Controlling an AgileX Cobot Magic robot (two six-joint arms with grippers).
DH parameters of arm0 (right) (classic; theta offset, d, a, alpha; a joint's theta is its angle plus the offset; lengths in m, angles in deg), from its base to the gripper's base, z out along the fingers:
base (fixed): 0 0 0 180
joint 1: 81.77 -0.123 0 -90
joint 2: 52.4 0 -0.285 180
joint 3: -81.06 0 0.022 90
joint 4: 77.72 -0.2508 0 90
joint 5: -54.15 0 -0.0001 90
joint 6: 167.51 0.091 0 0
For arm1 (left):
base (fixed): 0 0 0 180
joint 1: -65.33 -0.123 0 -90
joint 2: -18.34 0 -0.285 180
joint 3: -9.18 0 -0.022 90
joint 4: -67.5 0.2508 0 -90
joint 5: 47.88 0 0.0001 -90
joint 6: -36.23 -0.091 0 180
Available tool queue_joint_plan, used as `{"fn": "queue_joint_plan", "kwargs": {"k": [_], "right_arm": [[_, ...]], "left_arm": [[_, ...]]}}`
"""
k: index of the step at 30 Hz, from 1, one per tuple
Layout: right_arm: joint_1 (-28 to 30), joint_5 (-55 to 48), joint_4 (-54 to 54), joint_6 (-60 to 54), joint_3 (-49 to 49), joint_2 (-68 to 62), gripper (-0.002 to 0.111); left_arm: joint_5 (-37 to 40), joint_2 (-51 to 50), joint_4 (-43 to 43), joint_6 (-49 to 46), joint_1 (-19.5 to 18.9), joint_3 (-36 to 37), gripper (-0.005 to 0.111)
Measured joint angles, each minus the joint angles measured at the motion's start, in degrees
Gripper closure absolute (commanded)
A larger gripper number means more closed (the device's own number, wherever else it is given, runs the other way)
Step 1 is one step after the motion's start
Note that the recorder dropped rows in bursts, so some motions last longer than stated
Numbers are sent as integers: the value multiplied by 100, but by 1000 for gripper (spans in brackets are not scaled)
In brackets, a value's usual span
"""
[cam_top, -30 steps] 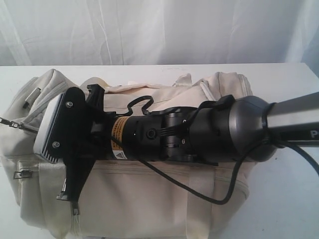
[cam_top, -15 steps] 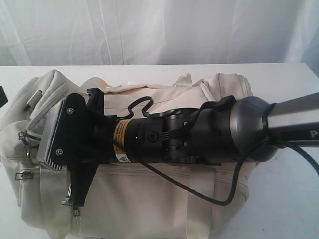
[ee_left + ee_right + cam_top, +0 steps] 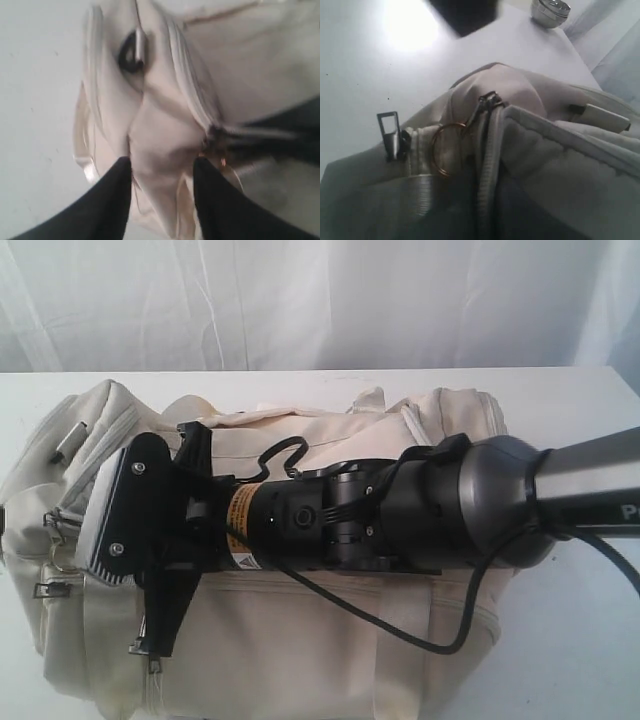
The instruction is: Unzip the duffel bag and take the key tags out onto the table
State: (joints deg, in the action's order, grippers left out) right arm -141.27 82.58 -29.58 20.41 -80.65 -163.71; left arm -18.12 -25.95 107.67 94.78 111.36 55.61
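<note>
The cream duffel bag point(image 3: 300, 640) is laid with its long axis side to side across the white desk point(image 3: 570, 640), and the grey main zipper point(image 3: 487, 165) is run along that axis. The zipper slider point(image 3: 489, 100), with a brass ring point(image 3: 447, 150) beside it, is found at the bag's left end.

The right jaws are carried to that end by the right arm point(image 3: 480, 500), which is stretched over the bag's whole length. They are closed, and whether anything is pinched cannot be told. The left jaws are parted, with nothing held between the fingers point(image 3: 112, 200). The bag's end is seen just beyond them, with the slider a little off their line.

How far the zipper is opened cannot be made out. The key tags are seen in no view and are judged to be inside the bag. Any draw on the slider is judged to run along the bag's length.
</note>
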Motion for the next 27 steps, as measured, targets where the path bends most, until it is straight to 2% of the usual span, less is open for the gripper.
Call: {"fn": "queue_joint_plan", "kwargs": {"k": [1,4,9,13,18,27], "right_arm": [[0,0,-101,0,0,0,108],[0,26,-308,0,9,0,108],[0,115,-433,0,12,0,108],[0,124,-446,0,12,0,108],[0,65,-446,0,12,148,108],[0,-35,-446,283,12,236,108]], "left_arm": [[174,73,-612,-549,0,0,51],[331,117,-1337,-1204,0,0,52],[455,145,-1551,-1488,0,39,52],[455,145,-1262,-1420,0,63,52],[405,145,-418,-690,0,63,52],[-165,-39,241,-377,0,63,53]]}}
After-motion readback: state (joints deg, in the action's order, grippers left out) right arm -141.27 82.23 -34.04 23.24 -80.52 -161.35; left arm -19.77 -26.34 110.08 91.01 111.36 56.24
